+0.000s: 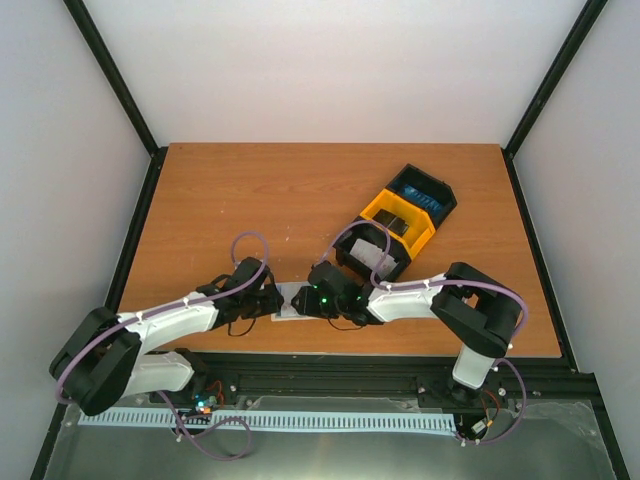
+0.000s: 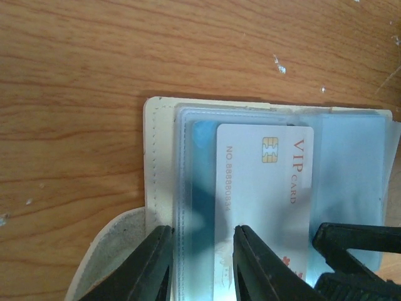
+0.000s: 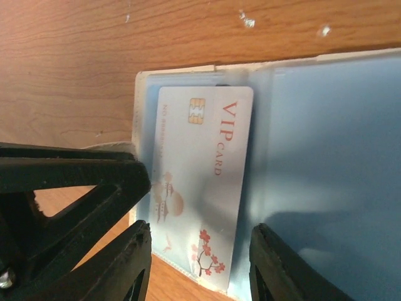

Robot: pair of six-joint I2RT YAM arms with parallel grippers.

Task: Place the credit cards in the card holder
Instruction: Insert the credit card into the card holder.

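The card holder [image 1: 286, 300] lies open on the table near the front edge, its cream edge [image 2: 160, 157] and clear sleeves [image 3: 326, 157] facing up. A white VIP credit card [image 2: 263, 188] [image 3: 200, 163] lies lengthwise on its sleeve page; I cannot tell whether it is under the plastic. My left gripper [image 2: 204, 229] stands partly open, tips down on the holder's stitched side, straddling flat sleeve. My right gripper [image 3: 202, 227] is open, its fingers on either side of the card's near end without touching it. In the overhead view both grippers [image 1: 272, 300] [image 1: 306, 300] meet over the holder.
A black-and-yellow three-compartment tray [image 1: 437, 212] stands right of centre. It holds a grey-white card [image 1: 372, 257], a dark one [image 1: 398, 222] and a blue one [image 1: 422, 193]. The two grippers' fingers [image 2: 357, 238] [image 3: 94, 175] are close together over the holder.
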